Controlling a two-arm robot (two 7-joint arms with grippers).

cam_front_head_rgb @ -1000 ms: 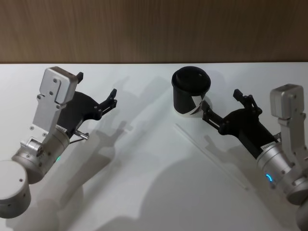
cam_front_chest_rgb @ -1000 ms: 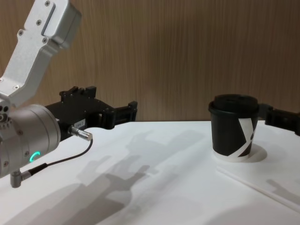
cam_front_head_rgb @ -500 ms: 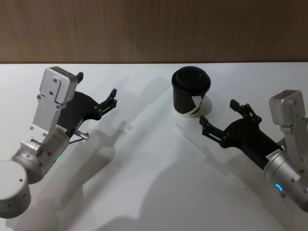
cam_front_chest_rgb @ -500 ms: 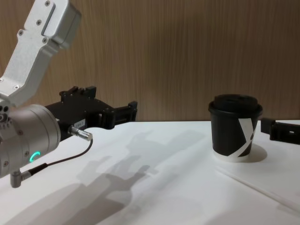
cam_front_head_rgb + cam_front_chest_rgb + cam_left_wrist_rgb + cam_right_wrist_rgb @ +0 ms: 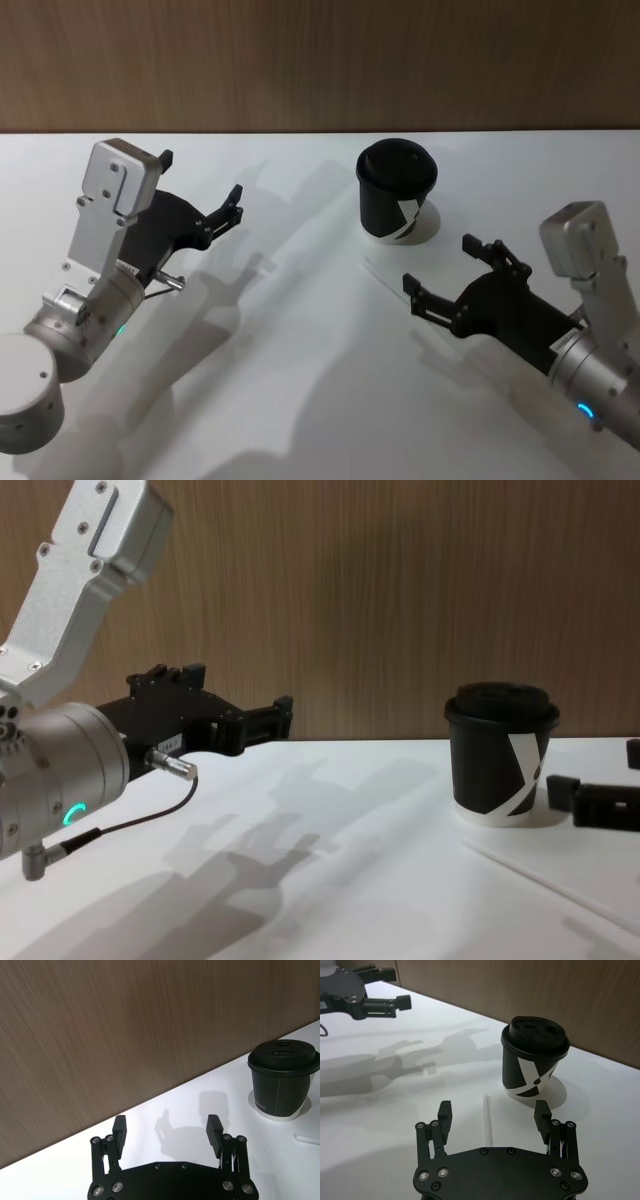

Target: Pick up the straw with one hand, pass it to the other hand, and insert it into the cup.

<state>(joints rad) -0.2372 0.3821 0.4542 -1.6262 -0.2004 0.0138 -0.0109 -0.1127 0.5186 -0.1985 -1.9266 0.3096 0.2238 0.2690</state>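
The black cup with its domed lid stands upright at the back middle of the white table. The thin white straw lies flat in front of it, running toward the near right. My right gripper is open and hangs over the straw's far part, a little nearer to me than the cup. In the right wrist view the straw lies between the open fingers of my right gripper, with the cup just beyond. My left gripper is open and holds nothing, raised at the left.
A wooden wall runs along the table's far edge. The table is bare white between the two arms. A black cable loops under the left wrist.
My right gripper has drawn back from beside the cup, toward me and to the left, and now hangs over the straw. The left arm, cup and straw have not moved.
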